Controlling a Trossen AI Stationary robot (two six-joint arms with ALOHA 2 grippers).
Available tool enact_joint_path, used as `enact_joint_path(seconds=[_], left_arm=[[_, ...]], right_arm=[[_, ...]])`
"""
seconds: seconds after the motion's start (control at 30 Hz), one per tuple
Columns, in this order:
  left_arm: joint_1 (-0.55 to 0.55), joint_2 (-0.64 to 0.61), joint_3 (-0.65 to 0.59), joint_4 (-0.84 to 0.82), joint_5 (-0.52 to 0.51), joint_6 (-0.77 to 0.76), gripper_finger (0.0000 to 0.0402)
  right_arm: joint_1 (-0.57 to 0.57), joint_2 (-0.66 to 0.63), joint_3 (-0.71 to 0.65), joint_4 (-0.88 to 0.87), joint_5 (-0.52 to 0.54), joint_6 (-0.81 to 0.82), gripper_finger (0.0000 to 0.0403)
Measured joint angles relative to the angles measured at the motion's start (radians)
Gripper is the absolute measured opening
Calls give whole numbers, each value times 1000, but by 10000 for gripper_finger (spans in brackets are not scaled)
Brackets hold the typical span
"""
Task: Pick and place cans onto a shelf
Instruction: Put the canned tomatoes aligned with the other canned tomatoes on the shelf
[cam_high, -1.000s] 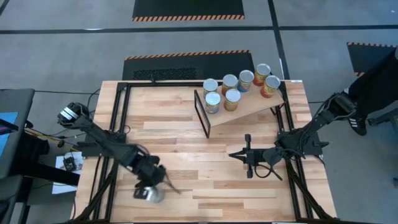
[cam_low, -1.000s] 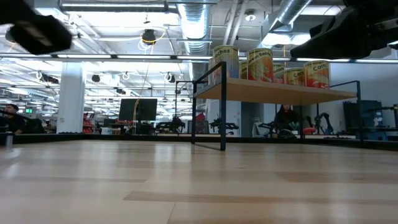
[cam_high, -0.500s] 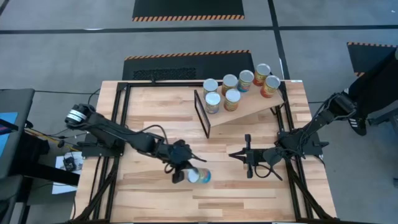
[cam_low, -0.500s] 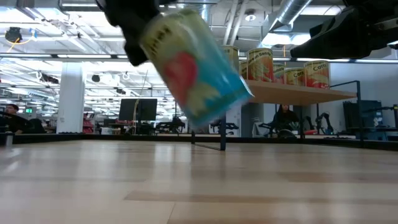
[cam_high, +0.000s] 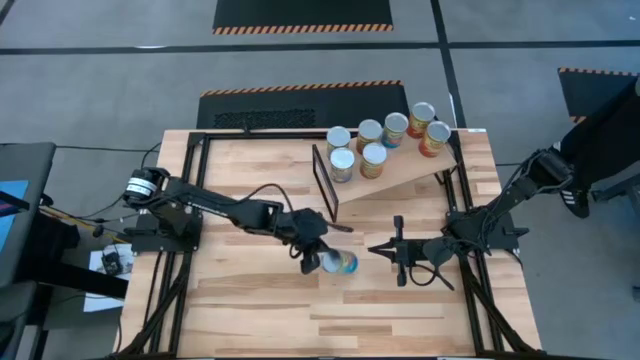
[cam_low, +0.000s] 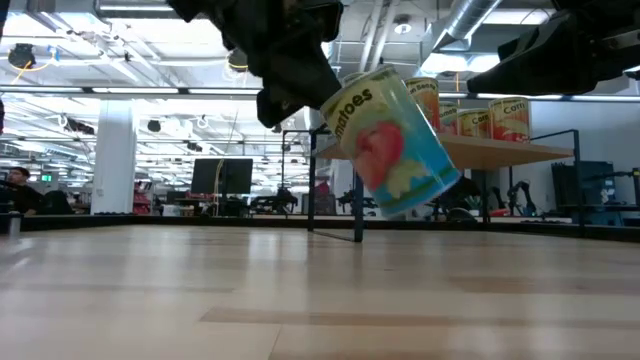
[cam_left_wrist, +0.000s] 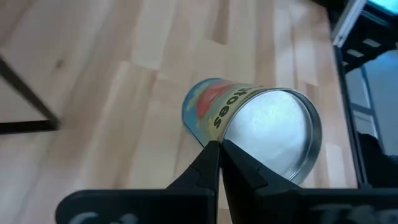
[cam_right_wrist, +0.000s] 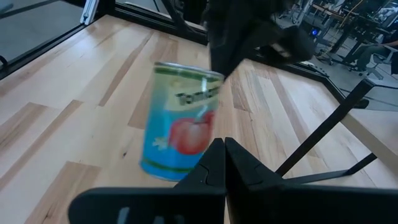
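A can with a blue label and a red tomato picture (cam_high: 340, 263) hangs above the middle of the table, held by my left gripper (cam_high: 320, 258). It also shows in the low view (cam_low: 395, 140) and the right wrist view (cam_right_wrist: 180, 127). Several orange- and yellow-labelled cans (cam_high: 372, 158) stand upright on the tilted light-wood shelf (cam_high: 410, 175) at the far right. My right gripper (cam_high: 375, 250) is shut and empty just right of the blue can, pointing at it. My left gripper pinches the rim (cam_left_wrist: 214, 138) of the can's silver end between its two fingers. The fingers come from the table's left, slanting down. The can is lifted clear of the table and hangs tilted below the fingers, silver end up toward the gripper (cam_low: 345, 95).
The shelf's black end frame (cam_high: 325, 185) stands just beyond the held can. Bare slatted tabletop (cam_high: 250, 310) lies on the near side and left. People and equipment show in the room behind the table in the low view.
My left gripper has carried the blue can from the table's near left corner toward the right and far edges, up to the table's middle near the shelf frame. The can stays lifted and tilted.
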Motion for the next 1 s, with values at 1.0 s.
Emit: enact_joint_path(seconds=[1.0], left_arm=[[98,-2,163,-453,-51,-11,32]], right_arm=[[0,0,0,-38,0,25,10]])
